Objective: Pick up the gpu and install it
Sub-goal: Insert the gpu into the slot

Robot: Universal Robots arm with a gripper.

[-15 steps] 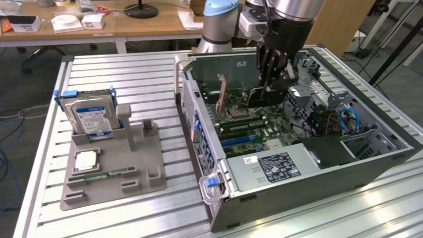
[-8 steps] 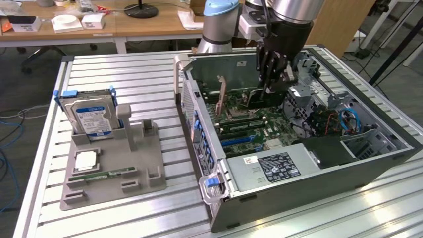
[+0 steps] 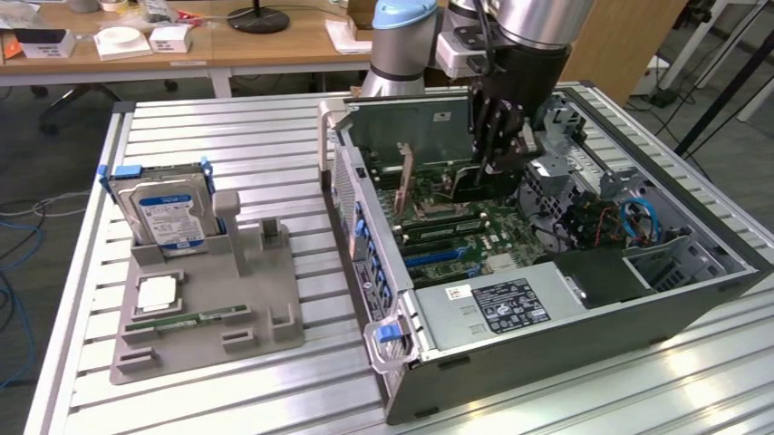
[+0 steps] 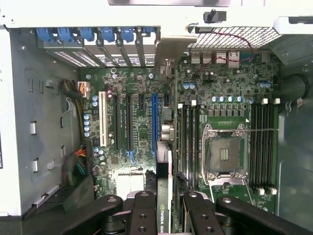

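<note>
My gripper reaches down into the open computer case and is opening around the gpu, a thin black card on edge over the motherboard. In the wrist view the gpu runs edge-on between the two black fingers, with a green-lettered label near them. Its silver bracket stands at the case's rear slot wall. The card sits just beside the long blue expansion slot; I cannot tell whether it is seated in a slot.
A grey fixture tray at the exterior view's left holds a silver hard drive, a small square chip and a green memory stick. Inside the case are a CPU socket, memory slots and drive cages with cables.
</note>
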